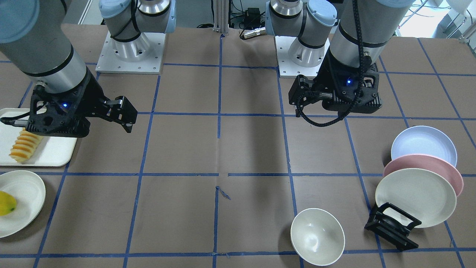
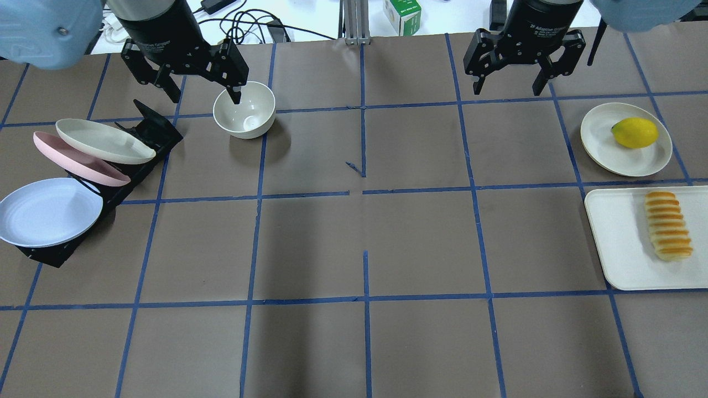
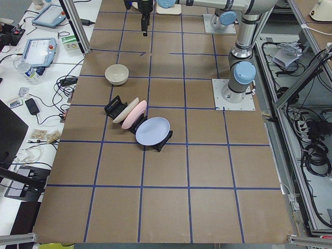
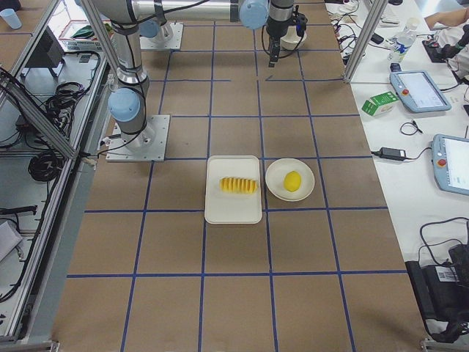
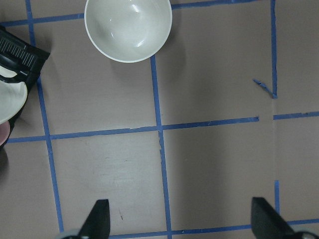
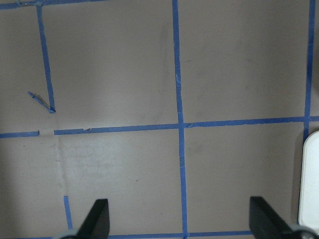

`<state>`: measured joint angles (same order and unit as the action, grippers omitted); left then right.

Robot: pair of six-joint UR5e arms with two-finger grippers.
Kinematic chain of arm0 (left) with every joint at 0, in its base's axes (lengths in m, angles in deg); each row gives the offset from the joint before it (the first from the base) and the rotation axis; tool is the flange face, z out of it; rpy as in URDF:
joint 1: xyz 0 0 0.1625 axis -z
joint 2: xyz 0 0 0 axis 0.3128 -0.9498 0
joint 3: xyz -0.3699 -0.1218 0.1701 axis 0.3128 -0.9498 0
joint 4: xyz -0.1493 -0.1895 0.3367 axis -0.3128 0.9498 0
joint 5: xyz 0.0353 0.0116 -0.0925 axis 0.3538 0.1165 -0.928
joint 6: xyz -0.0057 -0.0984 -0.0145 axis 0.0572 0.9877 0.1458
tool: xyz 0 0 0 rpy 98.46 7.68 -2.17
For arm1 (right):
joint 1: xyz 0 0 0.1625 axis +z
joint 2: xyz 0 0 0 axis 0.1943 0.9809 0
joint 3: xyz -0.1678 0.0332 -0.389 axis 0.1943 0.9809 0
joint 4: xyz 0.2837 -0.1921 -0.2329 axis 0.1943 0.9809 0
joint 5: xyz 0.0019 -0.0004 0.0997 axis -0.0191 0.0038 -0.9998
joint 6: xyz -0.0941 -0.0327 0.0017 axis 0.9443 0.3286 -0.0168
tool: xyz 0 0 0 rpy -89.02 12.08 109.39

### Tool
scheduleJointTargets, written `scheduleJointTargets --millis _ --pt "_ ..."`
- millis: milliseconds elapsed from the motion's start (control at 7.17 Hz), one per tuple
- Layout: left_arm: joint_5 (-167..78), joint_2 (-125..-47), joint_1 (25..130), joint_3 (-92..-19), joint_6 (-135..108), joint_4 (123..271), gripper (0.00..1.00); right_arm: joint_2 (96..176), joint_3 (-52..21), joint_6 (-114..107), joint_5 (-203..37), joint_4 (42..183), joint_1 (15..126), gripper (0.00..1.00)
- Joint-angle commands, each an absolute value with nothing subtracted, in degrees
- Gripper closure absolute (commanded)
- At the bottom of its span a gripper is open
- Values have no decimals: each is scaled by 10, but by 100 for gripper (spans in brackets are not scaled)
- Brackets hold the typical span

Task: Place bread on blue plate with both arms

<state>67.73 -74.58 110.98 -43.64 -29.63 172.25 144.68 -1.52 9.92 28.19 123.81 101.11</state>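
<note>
The bread (image 2: 668, 225), a ridged golden-orange loaf, lies on a white tray (image 2: 614, 243) at the right of the overhead view; it also shows in the front view (image 1: 25, 145), partly behind my right wrist. The blue plate (image 2: 47, 213) leans in a black rack (image 2: 155, 127) at the far left, and also shows in the front view (image 1: 424, 143). My left gripper (image 2: 200, 91) is open and empty, high over the table near the bowl. My right gripper (image 2: 508, 87) is open and empty, above the table, far from the bread.
A cream bowl (image 2: 244, 109) stands beside the rack. A pink plate (image 2: 72, 160) and a cream plate (image 2: 105, 141) lean in the rack with the blue one. A yellow lemon (image 2: 635, 132) lies on a cream plate (image 2: 597, 143) behind the tray.
</note>
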Motion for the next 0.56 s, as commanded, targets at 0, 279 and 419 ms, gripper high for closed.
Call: scheduleJointTargets --millis 0,279,419 --pt "678 -745 1109 -436 -297 1722 0 1446 -16 100 283 1238 1011 0" --pt "677 -757 1112 -435 -294 1722 0 1448 -16 100 283 1238 1011 0" --pt "678 -752 1113 -436 -294 1722 0 1447 -14 99 282 1240 1011 0"
